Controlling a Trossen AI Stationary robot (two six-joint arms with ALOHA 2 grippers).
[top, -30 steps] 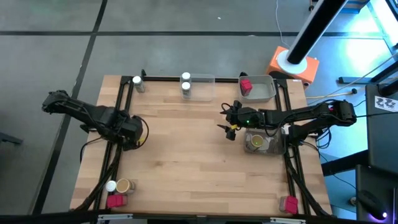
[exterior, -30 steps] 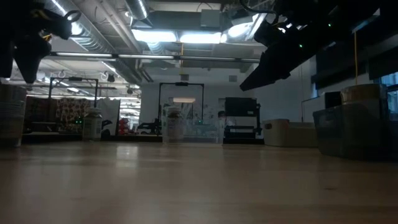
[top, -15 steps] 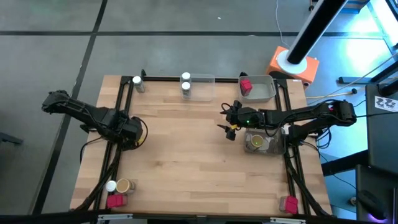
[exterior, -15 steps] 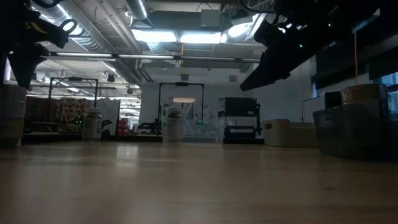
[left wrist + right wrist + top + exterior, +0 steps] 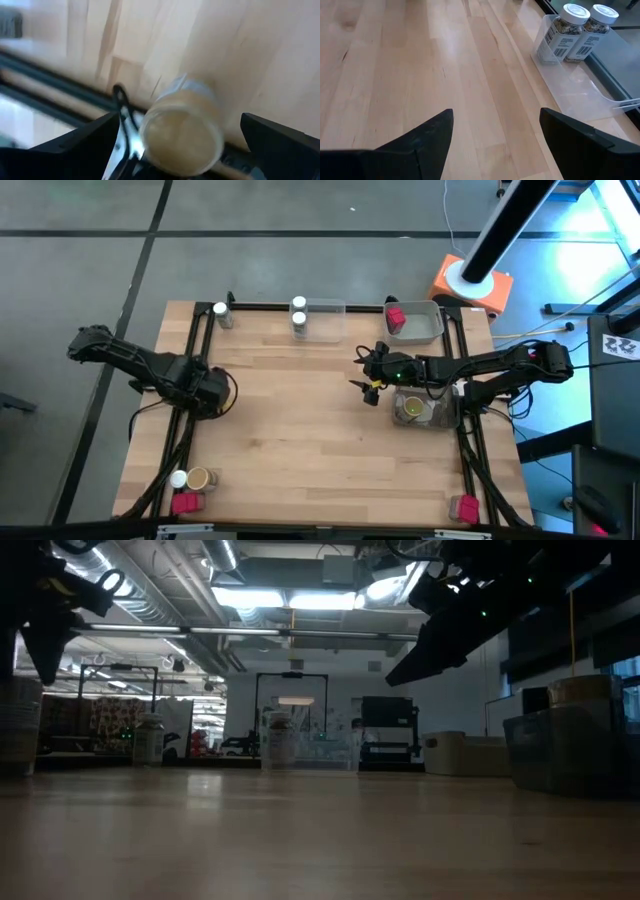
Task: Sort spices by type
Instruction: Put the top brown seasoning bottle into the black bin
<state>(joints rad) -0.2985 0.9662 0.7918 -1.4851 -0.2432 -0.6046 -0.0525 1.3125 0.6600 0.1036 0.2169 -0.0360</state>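
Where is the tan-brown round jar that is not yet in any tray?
In the high view, the tan-brown round jar stands at the near-left corner of the table, beside a white-lidded jar and just behind a red-pink packet.

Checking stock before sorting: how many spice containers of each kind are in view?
White-lidded jars: 4
Red-pink packets: 3
Tan jars: 3, one by the left end effector
Total: 10

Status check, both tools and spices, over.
Left tool open, tan jar between fingers. Right tool open, empty. Two white-lidded jars in clear tray. No obstruction seen.
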